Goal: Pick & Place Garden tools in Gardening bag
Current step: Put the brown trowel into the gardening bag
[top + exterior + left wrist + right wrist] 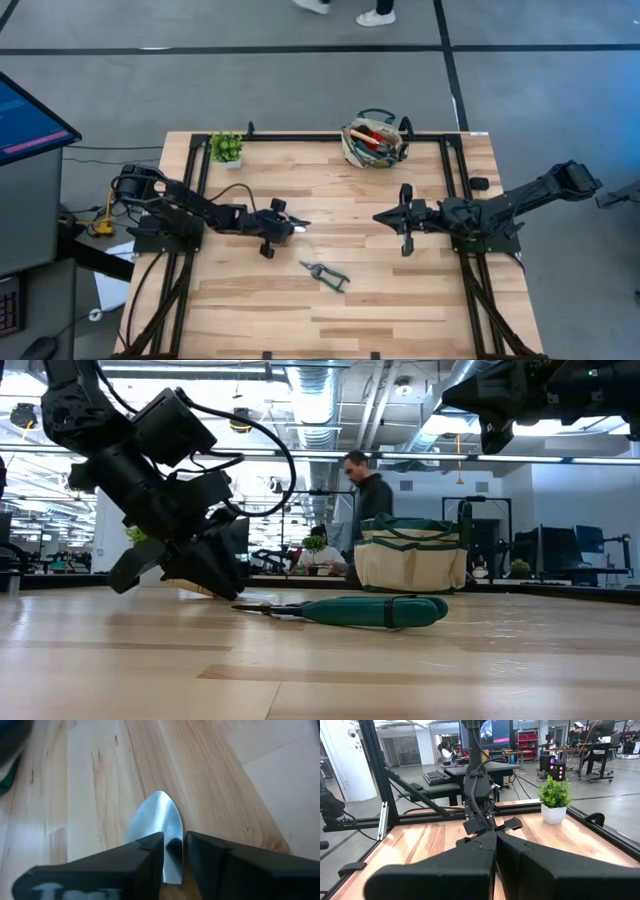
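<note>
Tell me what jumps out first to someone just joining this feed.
The left gripper, low over the table's middle, has its fingers slightly open around a shiny trowel. Green-handled pruners lie loose on the boards just in front of it. The bag at the far edge already has tools in it, and the right gripper waits mid-table.

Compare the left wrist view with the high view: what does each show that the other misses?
Only the left wrist view shows the metal trowel blade up close, lying between the left pincer's parted fingers on the table boards.

Only the high view shows the bag with tools inside at the far edge, the potted plant, the pruners lying loose on the table, and the right pincer waiting mid-table.

Both show the left pincer, the blade as a bright tip, and the wooden table.
</note>
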